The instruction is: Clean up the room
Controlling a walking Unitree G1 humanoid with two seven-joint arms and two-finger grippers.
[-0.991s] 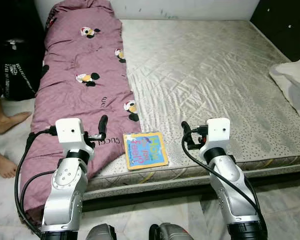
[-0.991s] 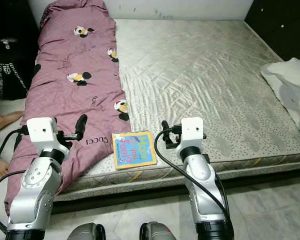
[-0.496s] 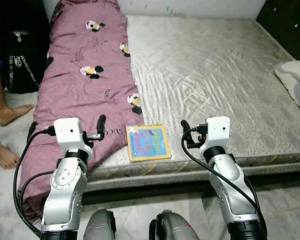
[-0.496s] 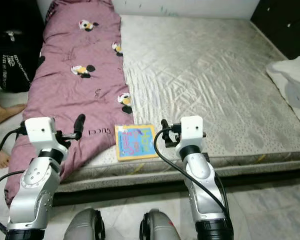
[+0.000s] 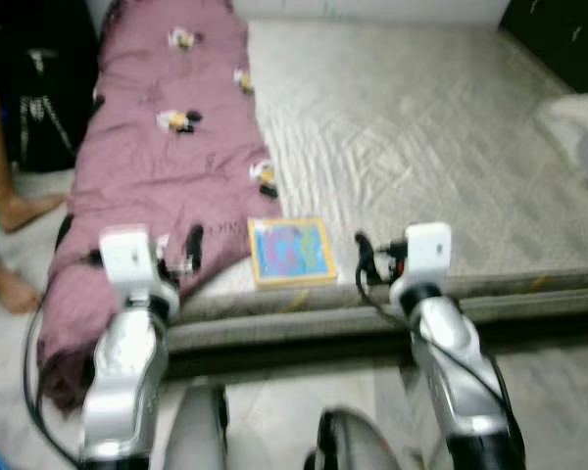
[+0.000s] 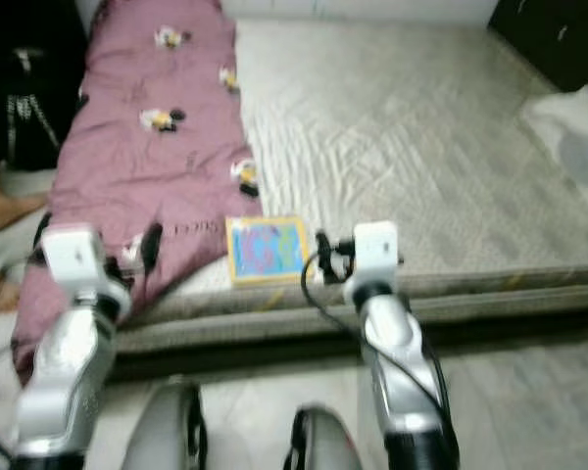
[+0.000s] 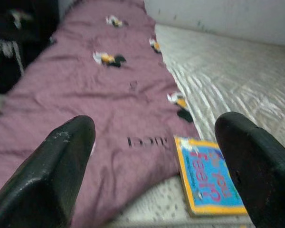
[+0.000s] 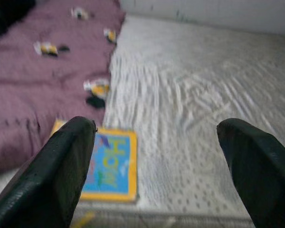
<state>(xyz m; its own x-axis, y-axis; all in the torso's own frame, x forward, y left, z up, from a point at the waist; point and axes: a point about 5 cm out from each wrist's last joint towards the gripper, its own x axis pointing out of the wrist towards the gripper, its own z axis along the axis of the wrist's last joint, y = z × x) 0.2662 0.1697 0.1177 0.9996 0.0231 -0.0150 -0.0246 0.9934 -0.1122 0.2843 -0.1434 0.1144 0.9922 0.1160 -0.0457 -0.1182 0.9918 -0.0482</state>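
Note:
A blue book with a yellow border (image 5: 291, 250) lies flat near the front edge of the grey quilted mattress (image 5: 421, 127), right beside a purple cartoon-print blanket (image 5: 167, 147) that drapes over the bed's left side. My left gripper (image 5: 191, 250) hovers over the blanket's lower part, just left of the book; the left wrist view has its fingers (image 7: 66, 161) wide apart, open and empty. My right gripper (image 5: 363, 257) is held just right of the book, open and empty, with the book (image 8: 107, 171) below its left finger (image 8: 61, 166). Both eye views are blurred.
A person's bare leg and foot (image 5: 2, 191) are on the floor at the far left, next to a black bag (image 5: 39, 108). A white cloth (image 5: 580, 127) lies at the bed's right edge. Dark furniture (image 5: 568, 34) stands at the back right. Tiled floor (image 5: 274, 411) runs before the bed.
The whole picture has shifted and blurred, so the camera has moved; the bed's front edge and the book now sit a little higher in view. Both arms keep the same pose.

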